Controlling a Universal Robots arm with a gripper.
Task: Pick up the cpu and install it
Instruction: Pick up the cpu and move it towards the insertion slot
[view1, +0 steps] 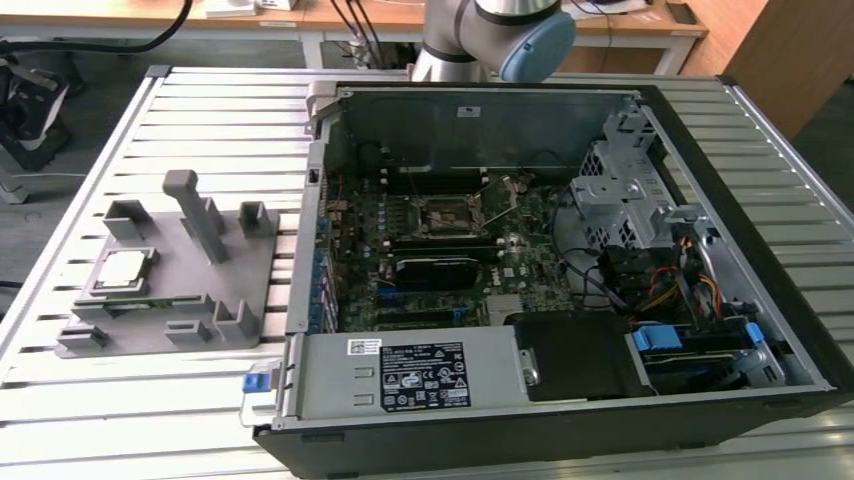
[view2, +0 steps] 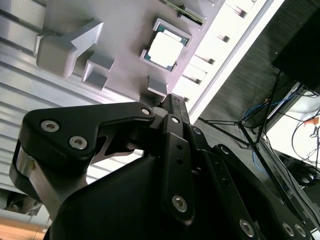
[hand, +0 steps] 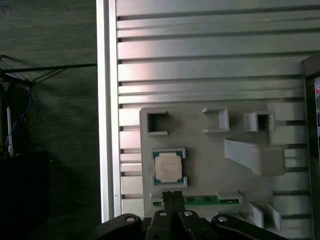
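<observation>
Black links of the hand (hand: 172, 195) sit closest in both wrist views, fingertips pressed together on nothing, near the cpu (hand: 167, 167). Square and shiny side up, it lies flat in a pocket of the grey fixture (hand: 210, 160) on the slatted counter (hand: 200, 50). The exterior view adds the open computer case (view1: 481, 115) and its motherboard socket (view1: 447, 215), beside the fixture.

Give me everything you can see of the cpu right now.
The cpu is a small flat square chip with a bright silver-grey metal top and a thin darker rim. It lies flat, top up, in a framed pocket of the grey plastic fixture, on the slatted metal table at the exterior view's left, outside the open computer case. Only the fixture touches it; the gripper is clear of it.
</observation>
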